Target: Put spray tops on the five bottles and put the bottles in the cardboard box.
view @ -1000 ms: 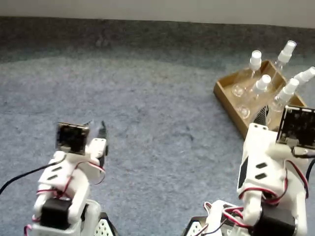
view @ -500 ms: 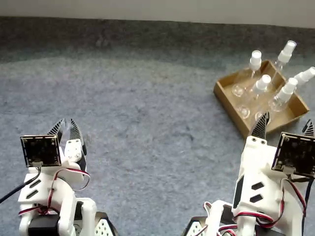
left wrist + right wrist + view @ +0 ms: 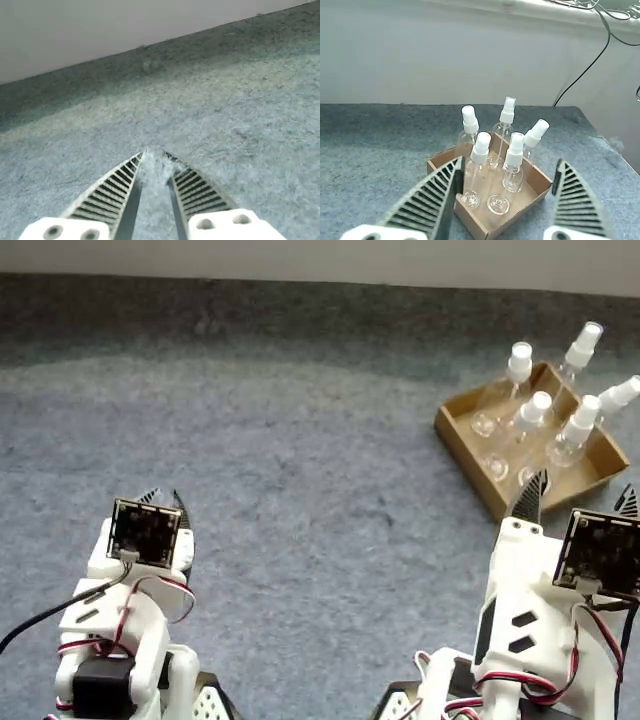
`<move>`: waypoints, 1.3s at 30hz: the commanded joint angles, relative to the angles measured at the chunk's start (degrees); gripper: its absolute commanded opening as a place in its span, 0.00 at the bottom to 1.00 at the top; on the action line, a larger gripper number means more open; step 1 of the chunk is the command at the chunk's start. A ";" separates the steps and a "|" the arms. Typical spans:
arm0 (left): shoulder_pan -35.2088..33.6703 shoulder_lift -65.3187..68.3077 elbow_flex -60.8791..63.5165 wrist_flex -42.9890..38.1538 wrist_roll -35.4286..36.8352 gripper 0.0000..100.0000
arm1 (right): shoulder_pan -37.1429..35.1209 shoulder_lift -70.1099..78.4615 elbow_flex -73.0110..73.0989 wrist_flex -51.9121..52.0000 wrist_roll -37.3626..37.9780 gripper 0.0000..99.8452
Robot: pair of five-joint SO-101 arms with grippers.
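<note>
Right gripper (image 3: 582,492): pulled back from over the shallow brown cardboard box (image 3: 465,445) within the last 1 s. No shift in the last 0.5 s. It sits just on the near side of the box, jaws spread wide, carrying nothing.

Left gripper (image 3: 164,497): swung out to its own side 0.5 s ago, now back near where it was 1 s ago. It is well apart from the box, over bare grey-blue carpeted table (image 3: 320,500). Fingers drawn together to a thin slit, nothing between them.

5 clear plastic bottles with white spray tops (image 3: 530,415): 4 stand upright and 1 leans inside the box at the far right of the table. The right arm's retreat leaves each 1 in plain sight in the high view. The right wrist view agrees: 5 capped bottles (image 3: 492,160) packed close together, box wall (image 3: 470,217) around them.

Judgement: every bottle is capped and boxed and both tools are empty and clear, so the task looks finished. The arm moves read as a return to rest.
</note>
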 commanded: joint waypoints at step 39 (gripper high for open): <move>1.19 0.22 26.15 4.40 -0.53 0.00 | -0.40 -0.40 3.38 1.36 0.18 0.24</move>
